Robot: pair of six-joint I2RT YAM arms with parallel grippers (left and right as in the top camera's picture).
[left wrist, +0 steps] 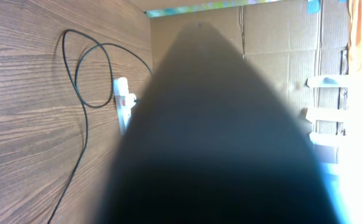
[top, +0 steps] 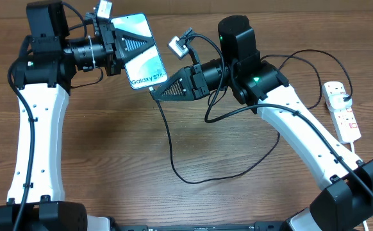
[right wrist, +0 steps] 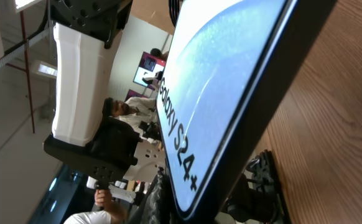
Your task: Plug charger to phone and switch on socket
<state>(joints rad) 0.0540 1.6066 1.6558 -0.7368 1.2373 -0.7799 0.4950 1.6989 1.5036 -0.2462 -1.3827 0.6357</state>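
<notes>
Overhead view. The left gripper [top: 149, 42], black with triangular fingers, is clamped across the phone [top: 145, 67] and holds it in the air over the far part of the wood-grain table [top: 109, 160]. The phone is a slim rectangle with a glossy light-blue screen and dark edges, screen upward. Its long axis runs diagonally, and the lettered end points toward the right gripper [top: 154, 91]. That gripper is closed on the tip of the charger [top: 172, 147], right at the phone's lettered end. The thin black cable drops from the tips and loops loosely across the table. The socket [top: 343, 112], a white elongated strip with red-marked switches, lies flat near the right edge, well apart from the phone.

Left wrist view. A blurred dark tapering shape [left wrist: 218, 137] fills the centre; I cannot tell what it is, and the fingers cannot be made out. Beside it are the grained table [left wrist: 25, 124], a cable loop [left wrist: 86, 130] and part of the white socket [left wrist: 124, 106].

Right wrist view. Only this view gives the phone [right wrist: 218, 81] close enough to read "Galaxy S24+" in full. Its dark rim is sharp against the table [right wrist: 343, 124]. A black ribbed finger [right wrist: 262, 186] sits below the lettered end; the plug tip itself is hidden.
</notes>
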